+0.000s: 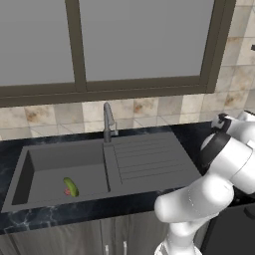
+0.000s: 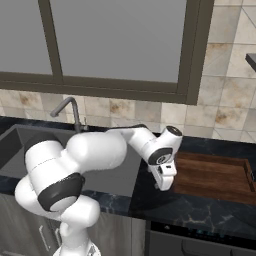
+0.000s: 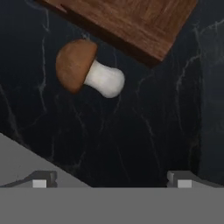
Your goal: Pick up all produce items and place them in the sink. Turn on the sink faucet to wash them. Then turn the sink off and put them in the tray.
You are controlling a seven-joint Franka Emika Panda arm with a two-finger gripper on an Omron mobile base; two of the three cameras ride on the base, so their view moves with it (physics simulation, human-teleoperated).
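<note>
Gripper spread wide and empty above the dark counter, by the tray's corner. Mushroom on its side on the counter just off that tray corner, ahead of the fingertips, untouched. Cucumber on the sink basin floor, near its front edge.

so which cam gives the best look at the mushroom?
Hand view. The mushroom lies on its side on the dark counter, brown cap and white stem both clear, just off the wooden tray corner. In the right base view the arm blocks that spot; the left base view faces the sink.
</note>
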